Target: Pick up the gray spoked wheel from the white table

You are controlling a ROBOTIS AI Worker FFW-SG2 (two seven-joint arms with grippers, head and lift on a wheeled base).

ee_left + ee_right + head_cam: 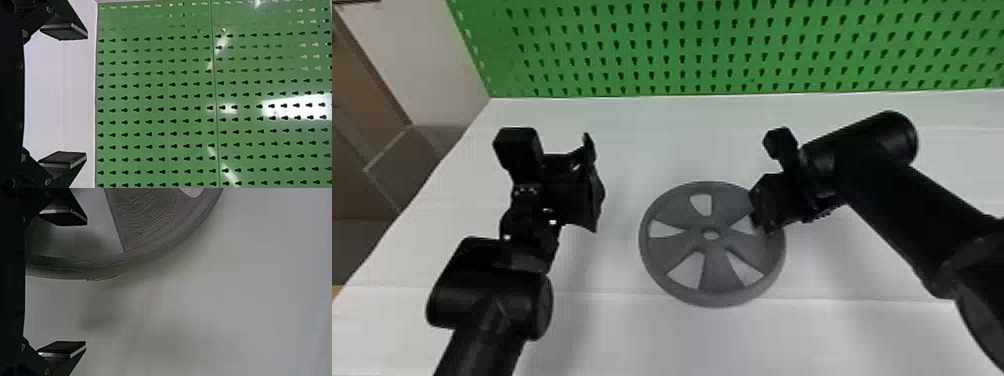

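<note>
A gray spoked wheel [717, 272] lies flat on a smooth white table [612, 340], between the two black arms of a robot. Five broad spokes flare from a hub with a round hole to a deep circular rim, with rounded wedge-shaped openings between them. The wheel's surface looks matte in the head view, while the right wrist view picks out fine curved ridges on a spoke and thin lines along the rim.

At the wheel's right side, the right gripper [761, 227] points down over the rim, its flat, angular black fingers [64, 218] spread wide. In its wrist view the curved rim crosses the gap between them, closer to one finger than the other; whether either touches it cannot be told.

To the left of the wheel and well apart from it, the left gripper [594, 185] is also open, its slab-like black fingers edged in a paler tone and its grasp empty. Behind the table stands a green pegboard [692, 35], punched with regular rows of dark keyhole-shaped slots and, in the left wrist view, catching glossy white reflections.
</note>
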